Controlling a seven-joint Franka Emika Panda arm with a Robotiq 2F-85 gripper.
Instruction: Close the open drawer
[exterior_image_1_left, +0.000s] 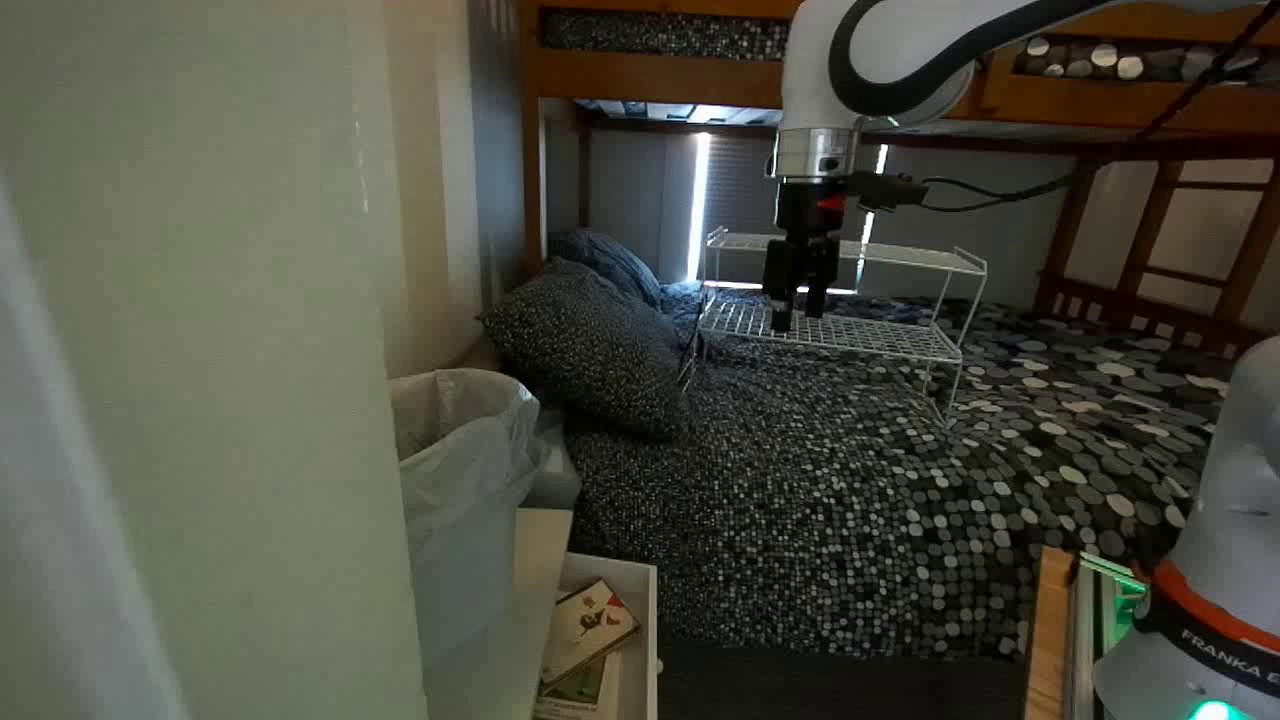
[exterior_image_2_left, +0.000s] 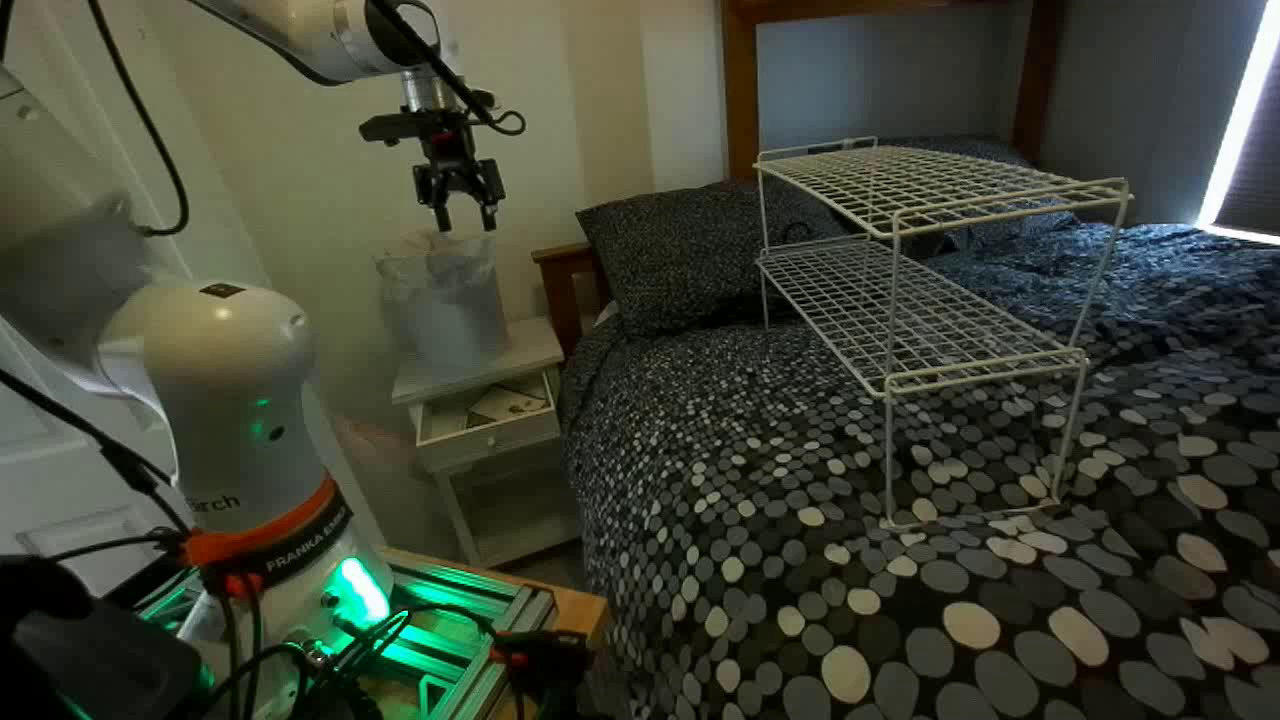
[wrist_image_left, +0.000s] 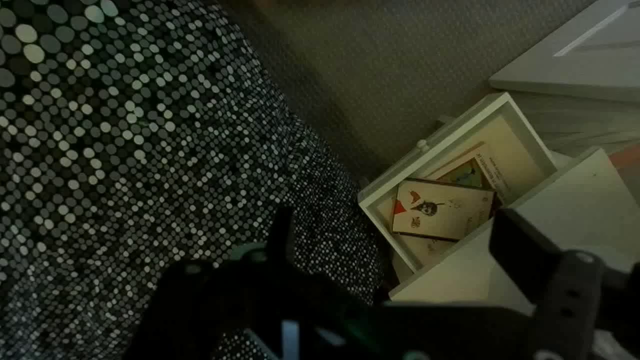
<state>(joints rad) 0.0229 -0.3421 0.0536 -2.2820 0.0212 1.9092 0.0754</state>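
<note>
Well below the pincer (exterior_image_2_left: 466, 218), the open white drawer (exterior_image_2_left: 505, 436).

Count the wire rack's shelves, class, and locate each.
2: the upper shelf on top, the lower shelf beneath it, raised above the bed. Both show in both exterior views; none seems hidden.

The bottom edge of an exterior view cuts off part of the drawer (exterior_image_1_left: 651, 620) and the nightstand (exterior_image_1_left: 517, 632)

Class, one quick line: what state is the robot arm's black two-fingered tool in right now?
Black two-fingered tool: open, holding nothing.
</note>
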